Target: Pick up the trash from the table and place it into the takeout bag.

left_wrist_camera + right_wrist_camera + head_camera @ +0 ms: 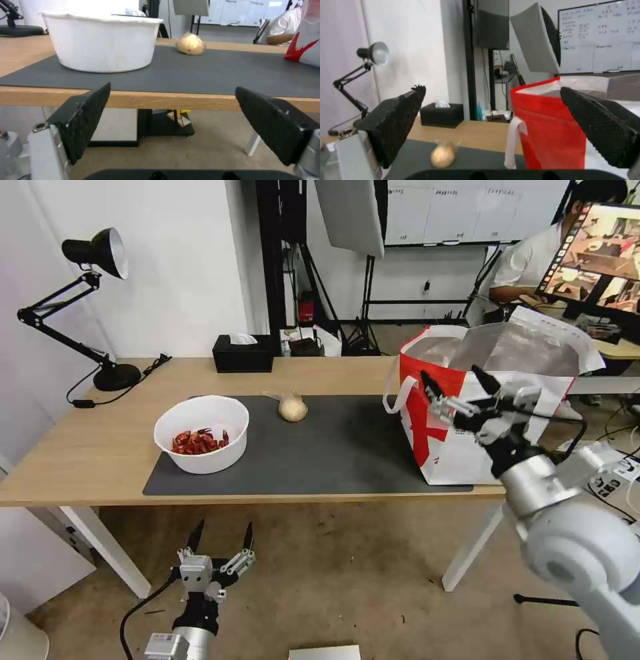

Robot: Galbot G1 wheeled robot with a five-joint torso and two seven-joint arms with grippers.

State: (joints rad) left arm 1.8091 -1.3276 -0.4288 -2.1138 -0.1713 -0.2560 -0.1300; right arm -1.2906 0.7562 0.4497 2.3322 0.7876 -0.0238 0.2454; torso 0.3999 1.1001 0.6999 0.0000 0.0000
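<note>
Right tool (460, 380): up high beside the takeout bag (467, 427), just off its near left corner, jaws spread wide and nothing between them.
Left tool (220, 537): parked at about tabletop height, just in front of the near edge, fingers apart and empty (idle, by the look of it).
Takeout bag: standing at the right end of the dark mat (347, 453), mouth open, foil lining catching the light, a white loop handle hanging off its left side.
Bowl of shells (202, 433): white and round, on the left part of the mat, red crayfish shells piled inside.
Knotted bag (293, 407): small, cream, on the far side of the mat between bowl and takeout bag.
Tissue box (243, 353): black, on the far edge of the tabletop, not part of the clear-up.
Step in hand: my read is a gap between pick-ups, with the right arm free by the bag and two pieces left on the mat.
Next move calls for: a reach left and down to the knotted bag, jaws closing on its soft body, then a lift clear of the takeout bag's rim.
Hard to make out: the takeout bag's contents are hidden behind its wall and the glare of the foil; its right edge is partly covered by the right arm.
</note>
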